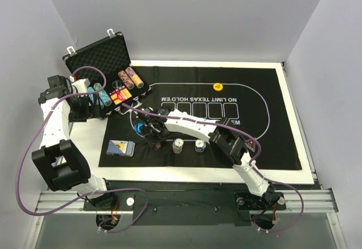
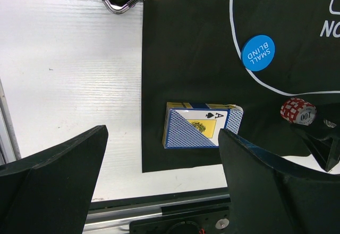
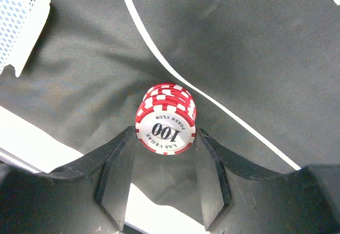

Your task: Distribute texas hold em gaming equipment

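My right gripper (image 3: 165,138) is shut on a red-and-white stack of poker chips (image 3: 166,122) marked 100, which stands on the black mat just outside the white oval line. The stack also shows in the left wrist view (image 2: 298,110). In the top view the right gripper (image 1: 154,136) is at the mat's near left. A blue SMALL BLIND button (image 2: 258,52) lies beside it. A blue-backed card deck (image 2: 202,132) lies at the mat's near-left corner. My left gripper (image 2: 162,138) is open and empty, high above the deck. A yellow button (image 1: 217,86) lies at the far side.
Two speckled chip stacks (image 1: 178,145) (image 1: 199,146) stand on the mat's near edge. The open black case (image 1: 104,59) at the far left holds several rows of chips. The left arm (image 1: 54,119) stands beside it. White table (image 2: 69,74) lies left of the mat.
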Tool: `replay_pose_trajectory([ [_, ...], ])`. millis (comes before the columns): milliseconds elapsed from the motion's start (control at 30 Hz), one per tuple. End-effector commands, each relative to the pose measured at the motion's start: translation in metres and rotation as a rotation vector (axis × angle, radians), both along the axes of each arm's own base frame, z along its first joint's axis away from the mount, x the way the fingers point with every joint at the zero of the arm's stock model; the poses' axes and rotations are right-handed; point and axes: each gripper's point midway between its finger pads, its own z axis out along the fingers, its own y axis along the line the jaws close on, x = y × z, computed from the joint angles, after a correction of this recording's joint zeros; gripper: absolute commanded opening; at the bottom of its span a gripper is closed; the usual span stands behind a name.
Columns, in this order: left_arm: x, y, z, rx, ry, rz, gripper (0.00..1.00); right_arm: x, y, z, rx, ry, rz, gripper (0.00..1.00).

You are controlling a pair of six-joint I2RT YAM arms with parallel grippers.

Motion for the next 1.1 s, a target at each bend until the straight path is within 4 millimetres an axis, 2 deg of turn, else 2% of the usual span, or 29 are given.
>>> replay_pose_trajectory([
  [0, 0.003, 0.005, 0.014, 0.032, -0.067, -0.009, 0.97, 0.001, 0.001, 0.010, 0.007, 0.003, -0.005, 0.43],
  [167, 0.003, 0.005, 0.013, 0.037, -0.067, -0.013, 0.97, -0.002, 0.004, 0.006, 0.008, 0.016, 0.001, 0.49],
  [333, 0.002, 0.005, 0.013, 0.038, -0.069, -0.015, 0.97, -0.001, 0.007, 0.007, 0.016, 0.019, 0.002, 0.49],
  [500, 0.002, 0.006, 0.011, 0.044, -0.067, -0.013, 0.97, 0.000, 0.006, 0.008, 0.012, 0.009, -0.002, 0.36],
  [600, 0.002, 0.005, 0.011, 0.042, -0.066, -0.013, 0.97, 0.000, 0.006, 0.007, 0.010, 0.012, -0.005, 0.35],
  [733, 0.002, 0.006, 0.013, 0.048, -0.073, -0.014, 0.97, 0.000, 0.003, 0.002, -0.002, 0.015, -0.006, 0.38],
  [1000, 0.002, 0.007, 0.014, 0.054, -0.077, -0.019, 0.97, 0.001, -0.003, -0.003, -0.031, 0.009, -0.001, 0.39],
  [1067, 0.002, 0.007, 0.014, 0.055, -0.075, -0.016, 0.97, 0.002, -0.003, -0.004, -0.035, 0.008, -0.001, 0.44],
])
